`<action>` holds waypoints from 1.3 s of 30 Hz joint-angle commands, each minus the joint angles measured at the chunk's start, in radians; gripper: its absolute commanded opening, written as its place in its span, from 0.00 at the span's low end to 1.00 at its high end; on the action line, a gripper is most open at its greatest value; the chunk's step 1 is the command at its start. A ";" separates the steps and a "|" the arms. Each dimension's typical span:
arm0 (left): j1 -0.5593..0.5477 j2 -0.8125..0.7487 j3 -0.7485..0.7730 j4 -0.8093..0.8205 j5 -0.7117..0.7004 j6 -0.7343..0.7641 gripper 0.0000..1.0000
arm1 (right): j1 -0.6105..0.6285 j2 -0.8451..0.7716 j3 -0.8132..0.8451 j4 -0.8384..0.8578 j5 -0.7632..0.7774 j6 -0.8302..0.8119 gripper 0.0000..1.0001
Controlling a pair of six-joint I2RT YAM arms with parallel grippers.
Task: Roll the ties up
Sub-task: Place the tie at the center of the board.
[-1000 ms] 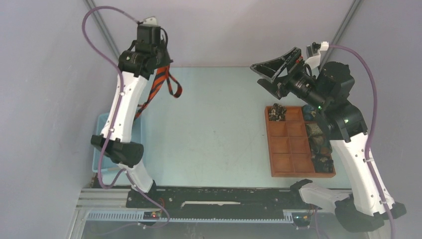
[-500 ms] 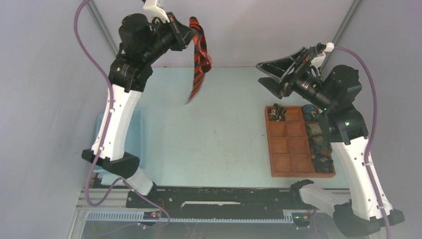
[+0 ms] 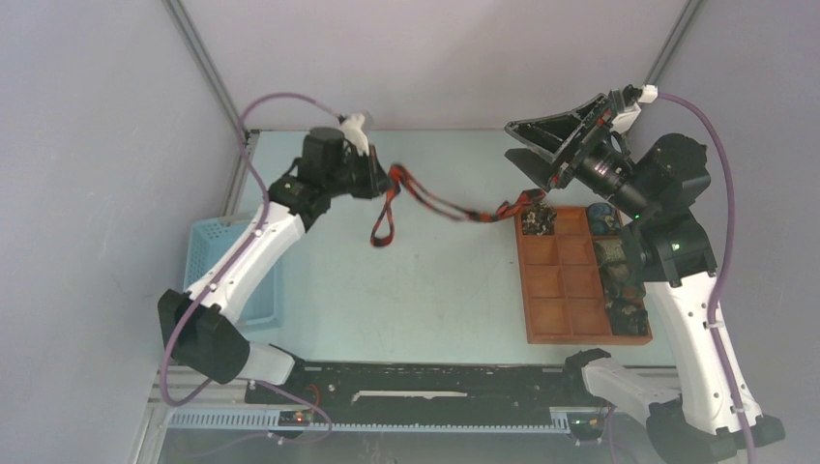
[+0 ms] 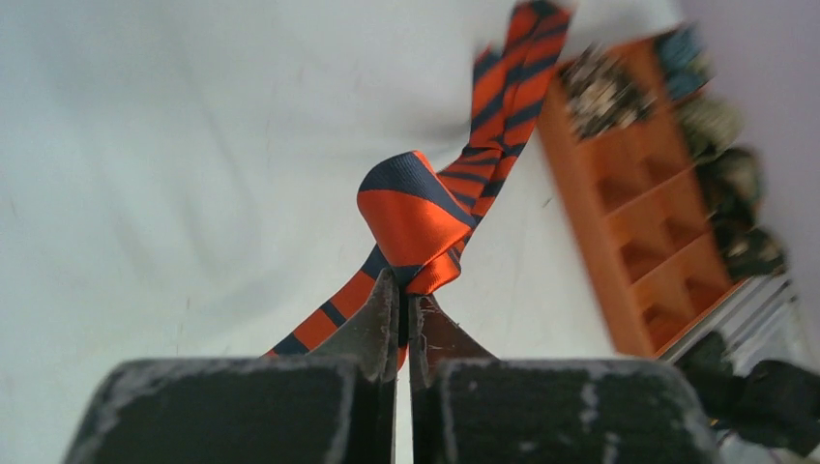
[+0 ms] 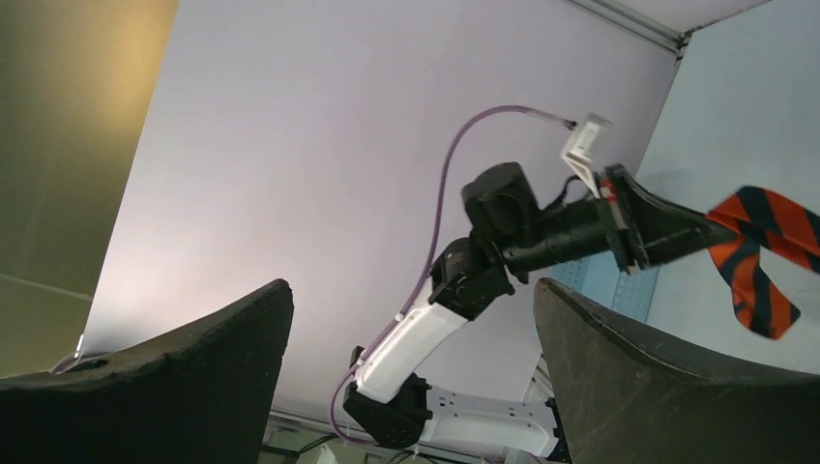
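The long tie (image 3: 440, 205), orange-red with dark diagonal stripes, is pinched at one spot by my left gripper (image 3: 385, 180), which is shut on it above the table's back left. From there a loop hangs down and the rest stretches right toward the brown tray (image 3: 571, 329). In the left wrist view the tie (image 4: 418, 205) folds just beyond the closed left gripper (image 4: 404, 288). My right gripper (image 3: 511, 142) is raised above the tray's far end, open and empty. In its own view the right gripper (image 5: 411, 287) faces the left arm and the tie (image 5: 759, 246). Small rolled ties (image 3: 538, 217) fill some tray cells.
A light blue basket (image 3: 205, 253) sits at the left edge, partly under the left arm. The tray (image 4: 667, 227) holds more dark rolls (image 3: 613, 254) down its right column. Grey walls close in the back and sides.
The left arm has swung down from high at the back but is still well above the table, and the tie has flung out rightward toward the tray. The right arm barely moved.
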 commanded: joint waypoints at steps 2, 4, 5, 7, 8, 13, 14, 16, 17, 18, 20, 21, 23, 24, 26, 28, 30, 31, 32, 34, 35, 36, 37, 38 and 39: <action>-0.035 -0.063 -0.091 -0.013 -0.087 0.057 0.00 | 0.036 -0.010 -0.006 0.026 0.026 -0.022 0.96; -0.049 -0.060 -0.110 -0.061 -0.143 0.059 0.00 | 0.040 -0.026 -0.004 0.003 0.067 -0.032 0.96; -0.056 -0.056 -0.118 -0.083 -0.168 0.051 0.00 | 0.042 -0.035 -0.010 0.008 0.077 -0.034 0.96; -0.068 -0.052 -0.134 -0.131 -0.218 0.028 0.00 | 0.043 -0.039 -0.007 0.019 0.064 -0.029 0.97; -0.076 -0.050 -0.143 -0.153 -0.231 0.013 0.00 | 0.045 -0.039 0.002 0.015 0.067 -0.035 0.97; -0.115 -0.048 -0.191 -0.272 -0.248 -0.057 0.00 | 0.099 -0.017 -0.012 -0.001 0.102 -0.051 0.96; -0.122 -0.051 -0.204 -0.287 -0.247 -0.070 0.00 | 0.123 -0.009 -0.012 -0.021 0.124 -0.072 0.96; -0.139 -0.061 -0.236 -0.312 -0.244 -0.095 0.00 | 0.157 0.006 -0.007 -0.102 0.186 -0.130 0.94; -0.149 -0.066 -0.250 -0.319 -0.240 -0.106 0.00 | 0.168 0.010 -0.010 -0.154 0.238 -0.159 0.94; -0.161 -0.071 -0.262 -0.329 -0.242 -0.115 0.00 | 0.177 0.011 -0.021 -0.208 0.297 -0.189 0.93; -0.185 -0.080 -0.285 -0.348 -0.250 -0.136 0.01 | 0.184 0.016 -0.062 -0.293 0.411 -0.220 0.92; -0.196 -0.086 -0.298 -0.356 -0.252 -0.144 0.03 | 0.187 0.022 -0.090 -0.325 0.453 -0.230 0.92; -0.214 -0.093 -0.319 -0.364 -0.247 -0.163 0.18 | 0.199 0.046 -0.142 -0.375 0.511 -0.240 0.90; -0.222 -0.096 -0.327 -0.372 -0.243 -0.168 0.32 | 0.204 0.067 -0.167 -0.388 0.522 -0.245 0.89; -0.236 -0.111 -0.338 -0.382 -0.251 -0.177 0.59 | 0.228 0.118 -0.201 -0.401 0.547 -0.256 0.88; -0.240 -0.143 -0.341 -0.385 -0.257 -0.176 0.79 | 0.256 0.183 -0.210 -0.416 0.592 -0.269 0.88; -0.238 -0.174 -0.332 -0.392 -0.297 -0.171 0.84 | 0.280 0.252 -0.211 -0.423 0.633 -0.278 0.87; -0.239 -0.189 -0.324 -0.399 -0.320 -0.168 0.85 | 0.286 0.296 -0.211 -0.424 0.646 -0.278 0.87; -0.239 -0.201 -0.319 -0.405 -0.341 -0.166 0.85 | 0.288 0.330 -0.211 -0.422 0.651 -0.277 0.86; -0.238 -0.218 -0.311 -0.412 -0.387 -0.156 0.85 | 0.288 0.392 -0.211 -0.411 0.662 -0.276 0.83; -0.236 -0.222 -0.310 -0.414 -0.405 -0.151 0.85 | 0.288 0.422 -0.210 -0.404 0.665 -0.274 0.81; -0.231 -0.223 -0.311 -0.414 -0.420 -0.146 0.85 | 0.288 0.449 -0.210 -0.394 0.665 -0.275 0.79; -0.225 -0.222 -0.312 -0.413 -0.429 -0.141 0.85 | 0.287 0.480 -0.209 -0.382 0.661 -0.277 0.77; -0.217 -0.219 -0.313 -0.408 -0.432 -0.137 0.85 | 0.286 0.505 -0.209 -0.367 0.661 -0.277 0.75; -0.206 -0.214 -0.316 -0.403 -0.430 -0.134 0.84 | 0.285 0.533 -0.209 -0.354 0.660 -0.278 0.73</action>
